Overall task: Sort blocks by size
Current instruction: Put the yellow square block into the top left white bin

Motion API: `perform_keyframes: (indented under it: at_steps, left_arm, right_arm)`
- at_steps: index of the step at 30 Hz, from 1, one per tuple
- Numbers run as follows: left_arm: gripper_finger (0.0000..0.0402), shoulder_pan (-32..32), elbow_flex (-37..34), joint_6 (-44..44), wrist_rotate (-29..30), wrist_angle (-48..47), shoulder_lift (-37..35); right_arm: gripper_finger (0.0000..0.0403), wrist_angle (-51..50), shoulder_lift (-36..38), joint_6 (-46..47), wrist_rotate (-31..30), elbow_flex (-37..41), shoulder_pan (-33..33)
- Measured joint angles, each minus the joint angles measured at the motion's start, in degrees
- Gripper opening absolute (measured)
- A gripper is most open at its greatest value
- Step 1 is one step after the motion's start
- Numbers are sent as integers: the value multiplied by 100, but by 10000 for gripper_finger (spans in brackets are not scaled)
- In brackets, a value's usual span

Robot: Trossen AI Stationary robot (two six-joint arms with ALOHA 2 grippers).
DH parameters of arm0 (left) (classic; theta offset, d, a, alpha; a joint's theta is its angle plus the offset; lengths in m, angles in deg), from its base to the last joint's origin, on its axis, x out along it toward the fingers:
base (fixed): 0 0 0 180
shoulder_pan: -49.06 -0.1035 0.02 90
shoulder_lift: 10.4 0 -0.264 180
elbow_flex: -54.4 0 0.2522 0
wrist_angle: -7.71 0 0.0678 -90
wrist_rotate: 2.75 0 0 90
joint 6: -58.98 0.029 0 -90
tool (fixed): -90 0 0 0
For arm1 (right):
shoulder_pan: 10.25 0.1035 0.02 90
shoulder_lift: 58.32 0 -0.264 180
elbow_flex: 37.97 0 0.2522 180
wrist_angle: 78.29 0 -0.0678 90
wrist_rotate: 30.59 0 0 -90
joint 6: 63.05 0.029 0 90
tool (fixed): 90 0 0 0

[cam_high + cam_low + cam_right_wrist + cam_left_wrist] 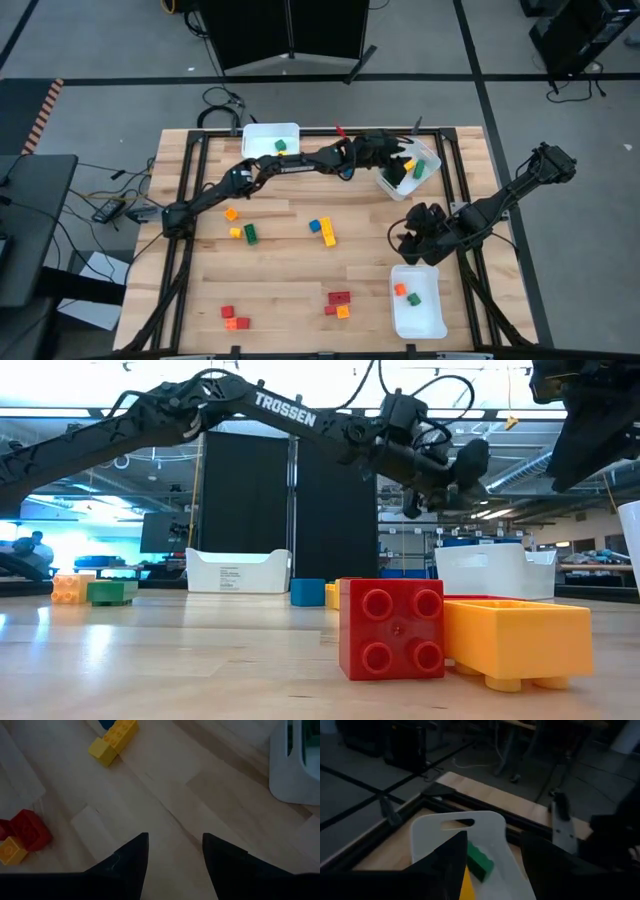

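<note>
The left gripper (pixel 405 163) is reaching across the far side of the table and hanging over the tilted white bin (pixel 428 160) at about 1 o'clock from the table's middle. Its jaws are standing apart with nothing between them; a green block (pixel 479 862) and a yellow block (pixel 465 887) are lying in the bin right below, so this is probably a drop-off point.

The right gripper (pixel 417 237) is hovering over bare wood at about 3 o'clock, fingers (pixel 131 857) parted and empty, likely waiting or choosing a block.

Loose blocks are lying in 4 groups: orange, yellow and green at 9 o'clock (pixel 241 226), blue and yellow near the centre (pixel 322 230), red and orange at 6 o'clock (pixel 339 302), red and orange at 7 o'clock (pixel 233 318). 2 other bins, at 11 o'clock (pixel 262 135) and 5 o'clock (pixel 425 320), are holding a few blocks each.

The middle of the table is giving open room. The metal frame (pixel 185 170) is running along the edges, and the tilted bin is sitting close against it, so the left arm seems to have little slack there.
</note>
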State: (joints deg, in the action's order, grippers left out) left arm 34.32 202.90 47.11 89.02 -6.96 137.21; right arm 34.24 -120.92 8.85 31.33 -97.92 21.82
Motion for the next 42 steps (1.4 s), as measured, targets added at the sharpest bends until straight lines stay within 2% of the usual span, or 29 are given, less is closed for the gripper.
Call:
perform_keyframes:
  at_steps: [4, 7, 11, 16, 19, 22, 24, 29, 34, 38, 42]
  left_arm:
    - [191, -1, -66, 511, -155, -731, -430]
    - [191, -11, -48, 947, -146, -1621, -836]
    - [191, -41, -48, 1057, -183, -2626, -1323]
    - [191, -12, -64, 1466, -561, -3695, -1735]
    - [191, 8, -428, 1464, -672, -4017, -1950]
    - [191, 52, -1306, 1448, -735, -3842, -2396]
    - [191, 151, -2142, 1444, -579, -3393, -2881]
    - [191, 406, -4597, 1029, 15, -1988, -4363]
    - [191, 742, -6644, 550, 428, -1280, -5936]
    - [191, 1069, -7834, 27, 995, -1254, -7004]
    - [191, 1438, -8665, -513, 1528, -1202, -7992]
  right_arm:
    - [199, 4, 0, -7, -75, 0, -19]
    - [199, 8, 0, -7, -79, 0, -43]
    - [197, 36, 0, -6, -141, 0, -44]
    - [199, 64, 0, -7, -227, 2, -73]
    - [198, 121, 1, -7, -232, 2, -140]
    - [197, 237, 2, -7, -234, 2, -190]
    - [198, 306, 2, -2, -229, 2, -220]
    - [199, 659, 2, -1, -201, 2, -227]
    - [198, 1030, 2, -3, -190, 2, -227]
    - [199, 1185, 2, -55, -187, 2, -227]
    - [200, 1171, 2, -329, -196, 2, -332]
